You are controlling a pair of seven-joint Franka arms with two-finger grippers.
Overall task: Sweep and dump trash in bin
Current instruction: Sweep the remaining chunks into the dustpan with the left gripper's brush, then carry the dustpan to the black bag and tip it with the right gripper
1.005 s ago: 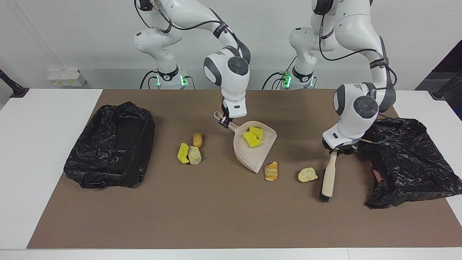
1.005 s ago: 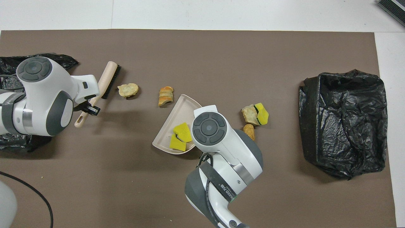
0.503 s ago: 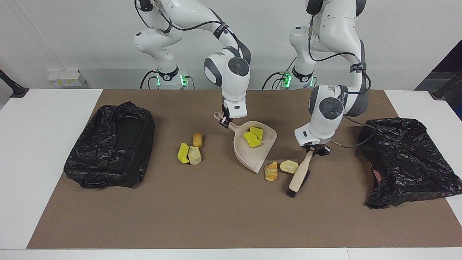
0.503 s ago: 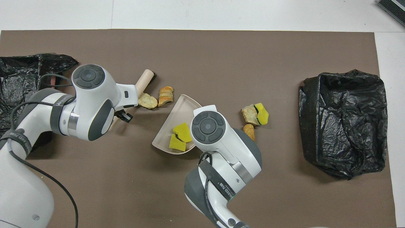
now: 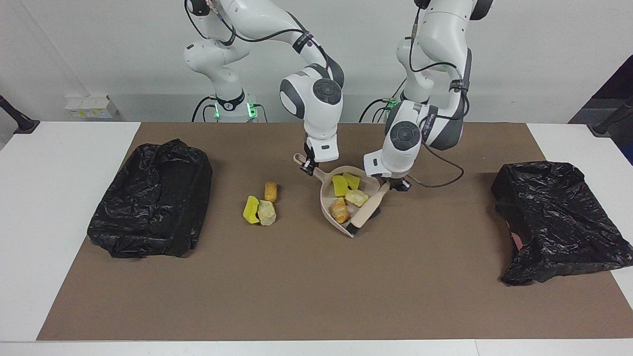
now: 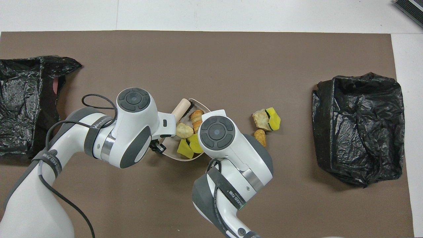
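Right now the dustpan [image 5: 346, 207] sits mid-desk, a bit toward the robots' edge, with four bits of trash in it: two yellow sponge chunks [image 5: 344, 184], a pale lump [image 5: 356, 198] and a bread-like piece [image 5: 339, 210]. The right tool [image 5: 308, 165] pinches the pan's handle at the end nearest the robots. The left tool [image 5: 394, 185] grips the brush [image 5: 366, 211], which lies slanted across the pan's open mouth, bristles touching the lip. Three more pieces, a yellow chunk [image 5: 250, 209], a pale bit [image 5: 267, 213] and an orange-brown one [image 5: 270, 191], lie huddled on the mat beside the pan, toward the right arm's end. One black bag [image 5: 151, 205] lies near that end's edge, another [image 5: 556, 215] at the left arm's end.
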